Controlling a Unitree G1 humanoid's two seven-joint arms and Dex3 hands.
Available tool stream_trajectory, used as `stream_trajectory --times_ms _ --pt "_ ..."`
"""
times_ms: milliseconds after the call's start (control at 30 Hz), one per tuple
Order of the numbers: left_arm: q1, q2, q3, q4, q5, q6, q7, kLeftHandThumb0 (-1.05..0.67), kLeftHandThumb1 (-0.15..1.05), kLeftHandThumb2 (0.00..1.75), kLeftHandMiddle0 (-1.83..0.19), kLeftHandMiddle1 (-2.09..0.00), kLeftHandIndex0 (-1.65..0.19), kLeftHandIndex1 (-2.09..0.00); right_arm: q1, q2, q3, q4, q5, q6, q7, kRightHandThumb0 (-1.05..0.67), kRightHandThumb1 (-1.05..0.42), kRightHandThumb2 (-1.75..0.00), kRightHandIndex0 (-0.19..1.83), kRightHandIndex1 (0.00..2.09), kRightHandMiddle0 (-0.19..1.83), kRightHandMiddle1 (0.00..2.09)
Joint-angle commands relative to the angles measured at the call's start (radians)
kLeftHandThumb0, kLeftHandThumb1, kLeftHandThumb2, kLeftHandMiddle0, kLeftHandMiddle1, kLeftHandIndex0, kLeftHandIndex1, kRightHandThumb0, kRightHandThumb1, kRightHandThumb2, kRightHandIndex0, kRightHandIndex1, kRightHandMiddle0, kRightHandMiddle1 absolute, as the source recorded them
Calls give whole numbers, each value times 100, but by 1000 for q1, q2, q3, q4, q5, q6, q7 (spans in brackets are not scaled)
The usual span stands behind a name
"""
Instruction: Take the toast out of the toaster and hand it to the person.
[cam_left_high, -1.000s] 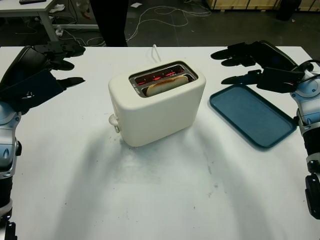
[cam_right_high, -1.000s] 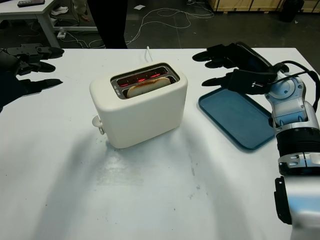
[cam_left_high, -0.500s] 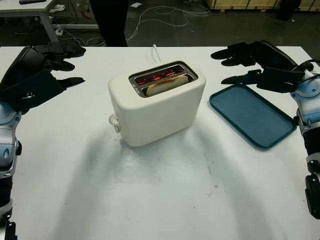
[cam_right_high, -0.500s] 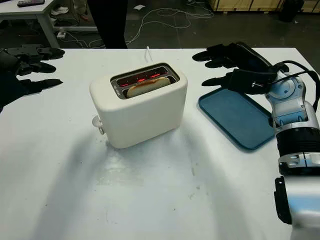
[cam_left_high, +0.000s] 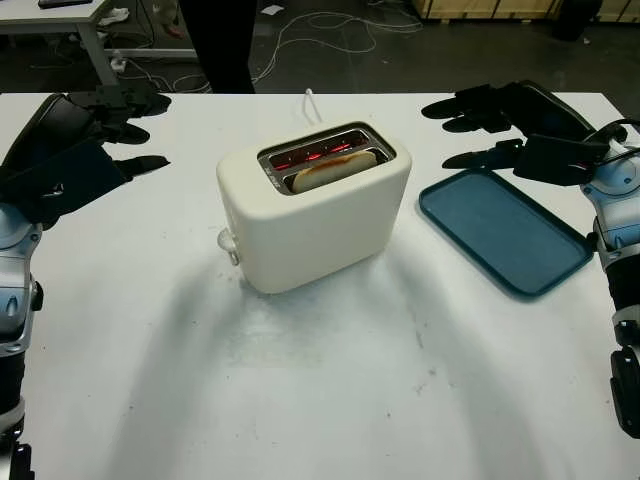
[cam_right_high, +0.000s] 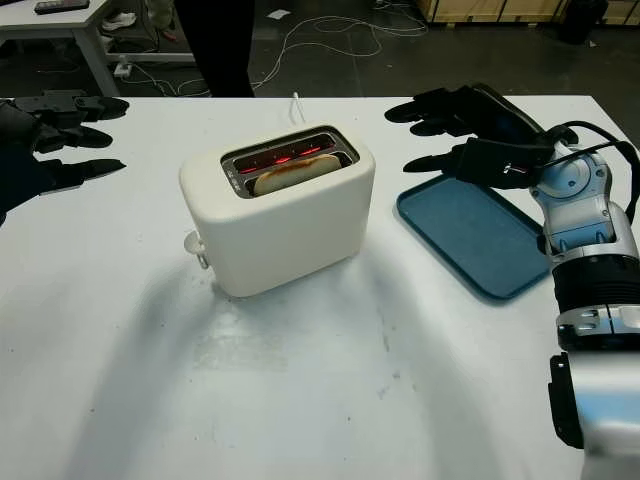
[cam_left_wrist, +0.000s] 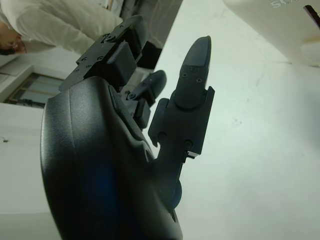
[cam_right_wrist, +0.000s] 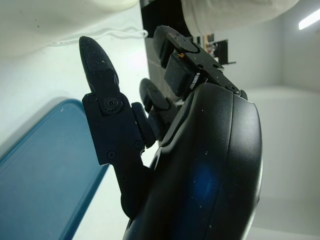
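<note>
Toast (cam_left_high: 335, 171) sits in the front slot of the cream toaster (cam_left_high: 312, 215) at mid-counter (cam_left_high: 320, 400), elements glowing red behind; blue tray (cam_left_high: 505, 230) alongside. Left hand (cam_left_high: 105, 130) and right hand (cam_left_high: 500, 125) hover open, empty, well apart from it.

Left wrist view: left hand open above counter, toaster corner near.

Right wrist view: right hand open over tray.

Risk: fingers brushing hot elements, or tipping the toaster.
</note>
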Motion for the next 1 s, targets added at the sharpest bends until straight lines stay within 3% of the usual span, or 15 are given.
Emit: stream_trajectory --times_ms 0,967 --pt "-3 -1 7 -4 -5 -25 8 -34 92 1 -46 -59 -61 -9 -18 -10 1 7 -2 -11 -6 -52 -83 0 70 1 66 0" --pt "-1 -6 9 6 -7 -38 13 -33 91 0 -44 -63 -62 -7 -17 -10 -2 7 4 -18 -1 -49 -82 0 71 0 66 0"
